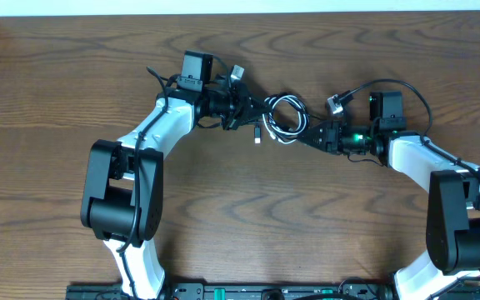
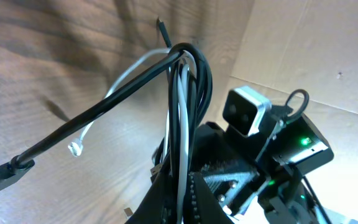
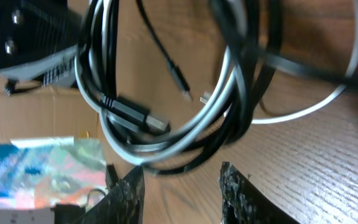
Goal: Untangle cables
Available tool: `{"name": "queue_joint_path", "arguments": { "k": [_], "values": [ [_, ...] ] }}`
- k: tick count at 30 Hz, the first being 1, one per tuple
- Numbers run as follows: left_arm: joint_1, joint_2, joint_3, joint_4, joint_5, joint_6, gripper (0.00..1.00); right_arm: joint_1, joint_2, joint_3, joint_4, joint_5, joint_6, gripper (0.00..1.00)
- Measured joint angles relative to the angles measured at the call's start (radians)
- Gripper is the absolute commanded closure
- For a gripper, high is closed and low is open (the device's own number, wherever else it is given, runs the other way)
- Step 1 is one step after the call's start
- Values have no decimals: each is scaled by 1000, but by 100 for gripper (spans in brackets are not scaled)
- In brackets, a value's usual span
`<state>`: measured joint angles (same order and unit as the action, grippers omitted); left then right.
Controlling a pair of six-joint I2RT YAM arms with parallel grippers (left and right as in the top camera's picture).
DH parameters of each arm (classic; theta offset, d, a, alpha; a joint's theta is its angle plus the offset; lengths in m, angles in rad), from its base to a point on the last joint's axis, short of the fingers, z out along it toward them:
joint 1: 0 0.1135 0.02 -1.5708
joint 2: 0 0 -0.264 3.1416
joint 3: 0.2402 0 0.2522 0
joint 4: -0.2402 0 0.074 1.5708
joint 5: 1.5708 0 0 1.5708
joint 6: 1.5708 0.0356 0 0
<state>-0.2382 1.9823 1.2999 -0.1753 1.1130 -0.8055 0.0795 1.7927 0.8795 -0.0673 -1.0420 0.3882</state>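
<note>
The left fingers [image 2: 157, 205] are clenched on the looped cables [image 1: 283, 117] — black and white wound together — hanging between both arms, clear of the surface [image 1: 223, 208]. The right fingers [image 3: 238, 193] gape, empty. A careless pull here could cinch those loops into a knot.

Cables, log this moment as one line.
cables: tangled black and white loops | left gripper: shut on cables | right gripper: open, at loops

No readable text anywhere (the colourful print [image 3: 36, 171] is blurred).
</note>
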Motion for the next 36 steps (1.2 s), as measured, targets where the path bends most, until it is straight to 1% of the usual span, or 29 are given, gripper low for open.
{"name": "queue_joint_path", "arguments": {
  "k": [3,5,8,13,14,15,18,20,21,23,24,28,36],
  "values": [
    [0,0,-1,10,30,-8,92,0,0,-2,54,8,51,55],
    [0,0,-2,55,65,-12,92,0,0,-2,104,11,90,50],
    [0,0,-2,151,133,-16,92,0,0,-2,169,25,144,35],
    [-8,0,-3,283,221,-21,93,0,0,-3,182,63,197,34],
    [-12,0,-3,309,235,-22,92,0,0,-3,175,77,202,37],
    [-19,0,-4,351,257,-19,92,0,0,-3,168,92,204,42],
    [-51,0,-5,464,315,-19,92,1,0,-3,150,154,205,71],
    [-79,0,-6,504,346,-21,92,3,0,-2,132,185,199,83],
    [-90,0,-6,509,350,-21,93,4,0,-2,121,197,189,86],
    [-113,0,-11,508,352,-22,92,7,-4,0,89,223,173,97],
    [-119,0,-13,507,352,-22,93,8,-6,1,76,238,160,99],
    [-108,-2,-14,521,389,-18,93,6,-6,-1,7,391,114,99],
    [-59,-2,-16,520,401,21,93,4,-6,-1,7,463,31,99]
  ]
}}
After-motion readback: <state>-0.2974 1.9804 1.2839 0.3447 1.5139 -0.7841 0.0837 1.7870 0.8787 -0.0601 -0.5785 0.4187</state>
